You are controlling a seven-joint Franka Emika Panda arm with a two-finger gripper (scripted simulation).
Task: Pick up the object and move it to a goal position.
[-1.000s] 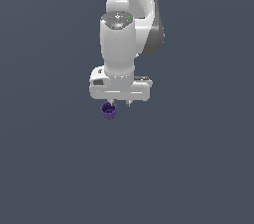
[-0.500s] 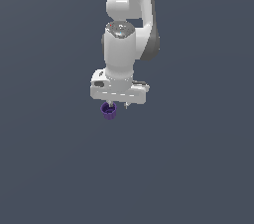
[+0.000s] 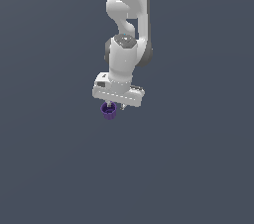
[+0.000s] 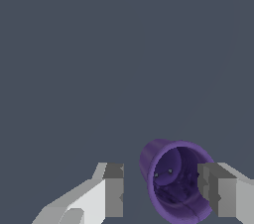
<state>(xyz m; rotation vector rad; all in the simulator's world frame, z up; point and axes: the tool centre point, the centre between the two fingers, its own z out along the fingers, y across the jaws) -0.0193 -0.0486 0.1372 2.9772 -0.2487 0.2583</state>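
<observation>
Your gripper (image 4: 166, 196) stands spread across one side wall of the purple cup (image 4: 176, 186), with one finger (image 4: 218, 191) over or in its mouth; closing now could tip or shove it sideways.

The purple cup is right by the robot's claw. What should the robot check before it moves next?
1. Purple cup in sight: ok, both views show it.
2. Cup between the fingers of the gripper: not as a whole; only one side wall is, with one finger over or in the mouth and a gap to the other.
3. Jaws closed on the cup: cannot tell; one finger seems to touch the rim, the other stands apart.
4. Cup upright: cannot tell; the wrist view looks into its hollow mouth at a slant.
5. Cup resting on the grey floor or lifted: cannot tell.
6. Goal position: cannot tell, no marker shows.
</observation>
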